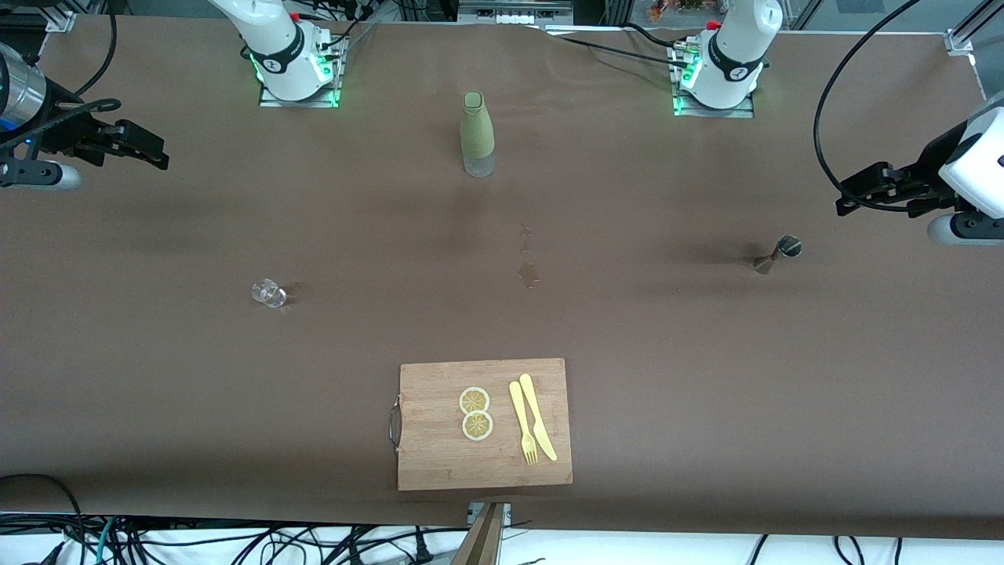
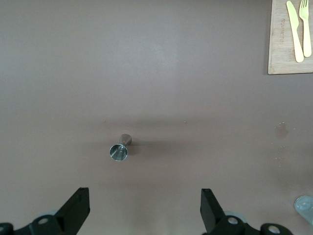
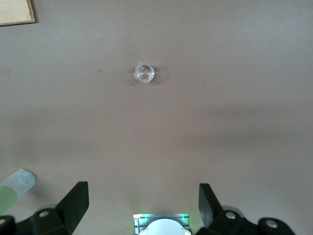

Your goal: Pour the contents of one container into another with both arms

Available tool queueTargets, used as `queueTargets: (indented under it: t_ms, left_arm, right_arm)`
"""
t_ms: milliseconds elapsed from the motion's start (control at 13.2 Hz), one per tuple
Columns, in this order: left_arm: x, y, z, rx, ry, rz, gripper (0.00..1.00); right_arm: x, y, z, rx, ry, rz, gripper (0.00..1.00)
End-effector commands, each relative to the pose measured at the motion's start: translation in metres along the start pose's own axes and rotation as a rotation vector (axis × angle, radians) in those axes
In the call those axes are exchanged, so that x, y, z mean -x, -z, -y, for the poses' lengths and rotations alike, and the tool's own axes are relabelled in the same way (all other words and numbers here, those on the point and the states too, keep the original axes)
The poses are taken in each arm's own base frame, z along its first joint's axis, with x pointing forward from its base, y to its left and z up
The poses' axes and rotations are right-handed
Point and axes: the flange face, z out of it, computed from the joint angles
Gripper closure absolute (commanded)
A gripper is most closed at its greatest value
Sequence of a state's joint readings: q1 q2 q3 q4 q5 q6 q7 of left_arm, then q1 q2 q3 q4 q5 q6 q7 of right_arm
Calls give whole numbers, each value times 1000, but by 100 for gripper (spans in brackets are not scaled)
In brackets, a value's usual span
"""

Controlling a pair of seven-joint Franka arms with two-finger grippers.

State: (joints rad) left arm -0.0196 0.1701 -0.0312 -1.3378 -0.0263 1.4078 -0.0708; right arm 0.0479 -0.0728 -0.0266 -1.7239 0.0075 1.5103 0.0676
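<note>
Green bottle (image 1: 477, 133) upright mid-table, small clear glass (image 1: 269, 293), steel jigger (image 1: 778, 254), cutting board (image 1: 439, 455) with lemon slices (image 1: 475, 413)

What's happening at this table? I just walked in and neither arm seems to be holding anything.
Nothing is being handled yet. The left gripper hangs open over the table at its own end, above a small steel jigger. The right gripper hangs open at its own end, with a small clear glass on the table below. A green bottle stands upright between the two bases, and a wet spot marks the cloth mid-table. A cutting board with lemon slices, a knife and a fork lies nearest the front camera.
</note>
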Motion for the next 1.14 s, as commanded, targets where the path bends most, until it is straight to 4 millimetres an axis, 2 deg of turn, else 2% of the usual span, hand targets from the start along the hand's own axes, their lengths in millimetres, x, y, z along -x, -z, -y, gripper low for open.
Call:
queueTargets:
  t_ms: [0, 531, 910, 1061]
  left_arm:
    - [7, 2, -1, 26, -3, 7, 0]
    - [6, 1, -3, 43, -4, 9, 0]
    - [6, -1, 10, 44, -41, 17, 0]
    - [4, -6, 41, 45, -166, 25, 0]
  right_arm:
    - [1, 4, 3, 6, -9, 4, 0]
    - [1, 4, 3, 6, -9, 4, 0]
    - [2, 5, 4, 6, -8, 3, 0]
    - [2, 5, 4, 6, -8, 3, 0]
